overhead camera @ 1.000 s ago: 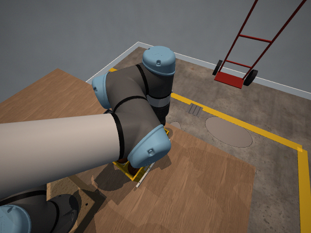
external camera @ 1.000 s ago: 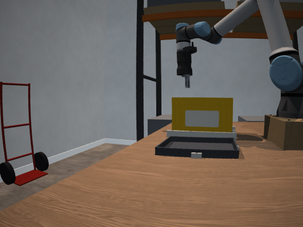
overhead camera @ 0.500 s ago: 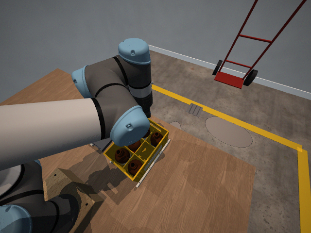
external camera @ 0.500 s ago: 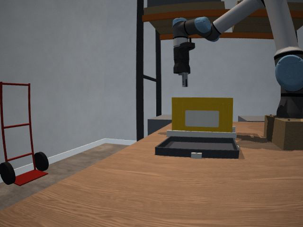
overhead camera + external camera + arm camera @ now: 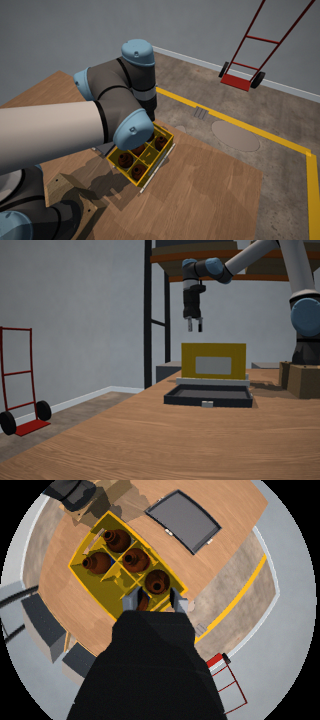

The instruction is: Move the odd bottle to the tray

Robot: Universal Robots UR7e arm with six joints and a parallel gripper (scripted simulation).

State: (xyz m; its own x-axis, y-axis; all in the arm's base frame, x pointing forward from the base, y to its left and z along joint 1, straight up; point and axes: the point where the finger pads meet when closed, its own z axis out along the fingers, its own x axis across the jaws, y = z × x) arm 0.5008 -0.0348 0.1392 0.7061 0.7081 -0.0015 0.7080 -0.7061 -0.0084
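Near the wrist frame's centre, the gripper (image 5: 195, 330) (image 5: 156, 593) hangs wide open, pointing down above the crate (image 5: 140, 183) (image 5: 213, 351) (image 5: 92, 591), whose long axis slants from upper left to lower right.
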